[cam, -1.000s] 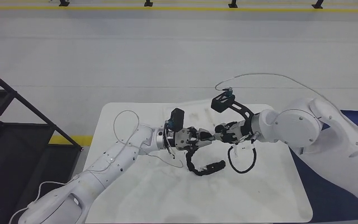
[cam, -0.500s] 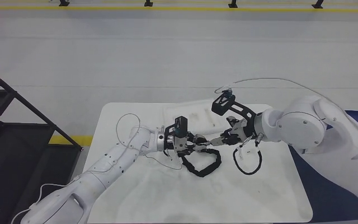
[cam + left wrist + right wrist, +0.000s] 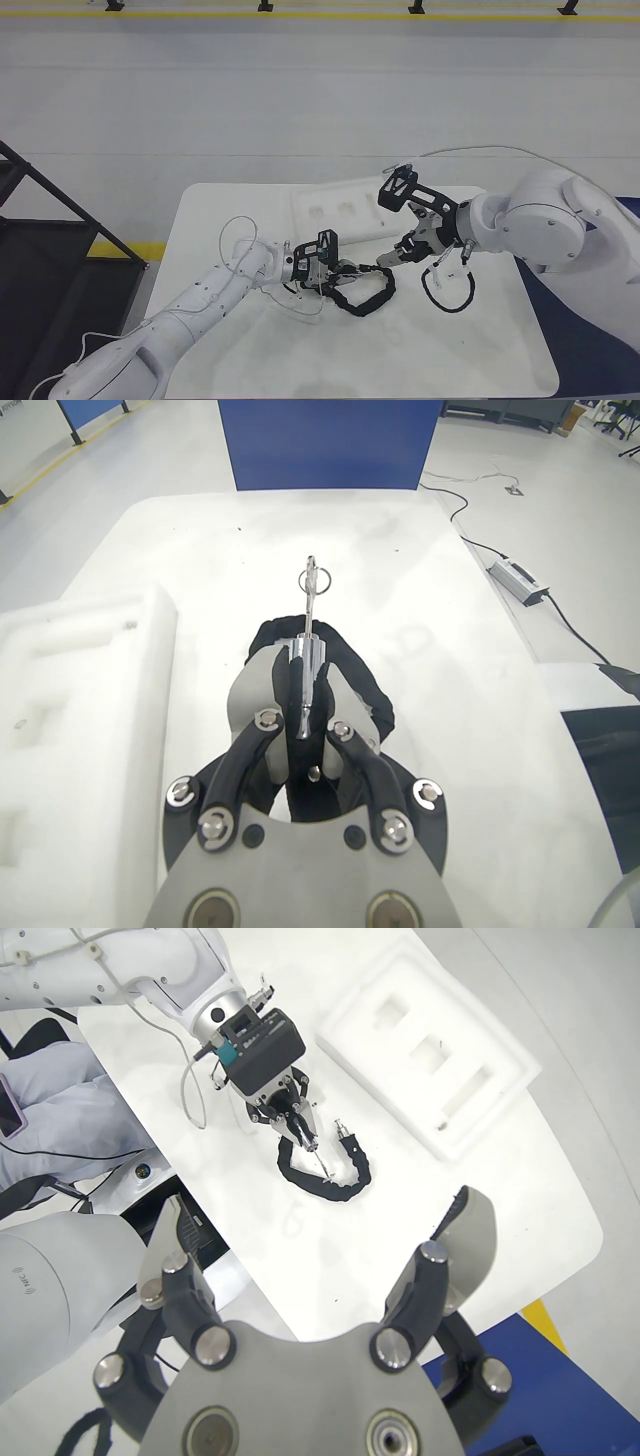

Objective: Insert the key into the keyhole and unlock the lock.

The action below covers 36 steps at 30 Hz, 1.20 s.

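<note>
White table (image 3: 480,340) under you, and your left gripper (image 3: 302,667) is clamped tight on the lock (image 3: 310,652), with the key (image 3: 311,585) seated in its keyhole. The black cable (image 3: 320,1185) curls on the table, its pin end (image 3: 342,1129) lying apart from the lock. Your right gripper (image 3: 320,1203) hangs near the key, spread wide and empty.

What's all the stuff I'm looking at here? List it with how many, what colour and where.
table: one, white, under everything.
foam tray: one, white, at the table's far edge.
cable lock: one, black sleeve with chrome cylinder, mid-table, pin end free of the cylinder.
key: one, silver with a ring, sticking out of the cylinder.
left gripper: one, black and silver, shut on the cylinder.
right gripper: one, black and silver, open and empty, above the table.
</note>
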Each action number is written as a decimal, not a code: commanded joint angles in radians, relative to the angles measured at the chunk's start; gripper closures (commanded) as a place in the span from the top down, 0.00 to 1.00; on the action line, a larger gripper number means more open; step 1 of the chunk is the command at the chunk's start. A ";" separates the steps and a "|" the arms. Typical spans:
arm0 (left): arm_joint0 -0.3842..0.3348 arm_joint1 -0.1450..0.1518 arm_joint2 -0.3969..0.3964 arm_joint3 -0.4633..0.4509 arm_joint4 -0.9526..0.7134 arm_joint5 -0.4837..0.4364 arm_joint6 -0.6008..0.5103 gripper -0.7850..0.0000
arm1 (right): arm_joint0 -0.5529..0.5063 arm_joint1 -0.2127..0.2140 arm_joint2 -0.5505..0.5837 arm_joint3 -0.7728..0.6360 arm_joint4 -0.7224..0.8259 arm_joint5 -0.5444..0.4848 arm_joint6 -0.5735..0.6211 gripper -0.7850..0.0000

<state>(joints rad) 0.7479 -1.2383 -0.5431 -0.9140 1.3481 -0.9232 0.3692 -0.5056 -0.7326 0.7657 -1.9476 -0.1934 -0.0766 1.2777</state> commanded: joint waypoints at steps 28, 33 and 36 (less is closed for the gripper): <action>-0.223 0.082 -0.201 -0.050 -0.138 -0.089 0.066 1.00 | -0.022 -0.051 0.009 0.262 -0.090 -0.433 -0.392 1.00; -0.282 0.109 -0.159 -0.054 -0.194 -0.089 0.019 1.00 | 0.046 -0.072 0.008 0.325 -0.039 -0.517 -0.391 1.00; -0.326 0.127 -0.119 -0.051 -0.249 -0.089 -0.023 1.00 | 0.087 -0.082 0.007 0.364 -0.022 -0.547 -0.373 1.00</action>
<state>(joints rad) 0.4395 -1.1180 -0.6779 -0.9662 1.1189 -1.0123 0.3643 -0.4325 -0.8118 0.7721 -1.5979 -0.2222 -0.6163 0.9001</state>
